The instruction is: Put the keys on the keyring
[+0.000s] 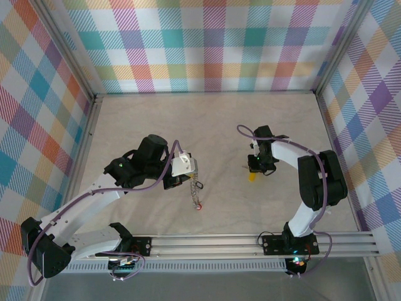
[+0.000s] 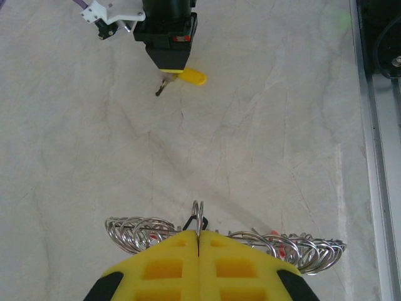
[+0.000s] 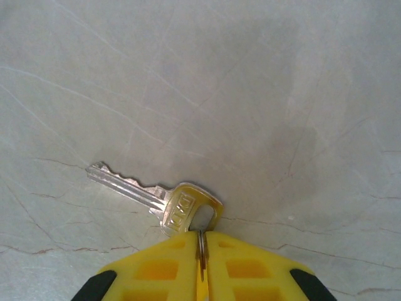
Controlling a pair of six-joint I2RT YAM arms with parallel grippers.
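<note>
Now left fingers point(image 2: 178, 254) pinching keyring point(image 2: 141, 231), right fingers point(image 3: 172, 254) gripping key point(image 3: 180, 208)

The table point(image 1: 213, 119) is lit brightly and evenly from above. In the right wrist view a soft grey shadow is cast above and right of the key point(image 3: 135, 188), which is rendered sharply.

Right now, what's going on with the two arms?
The left gripper is shut on the keyring, whose coils spread out to either side of its fingers. The right gripper pinches a key by the small ring through its head, low over the table. The two grippers are apart, and this key is not yet on the keyring.
</note>
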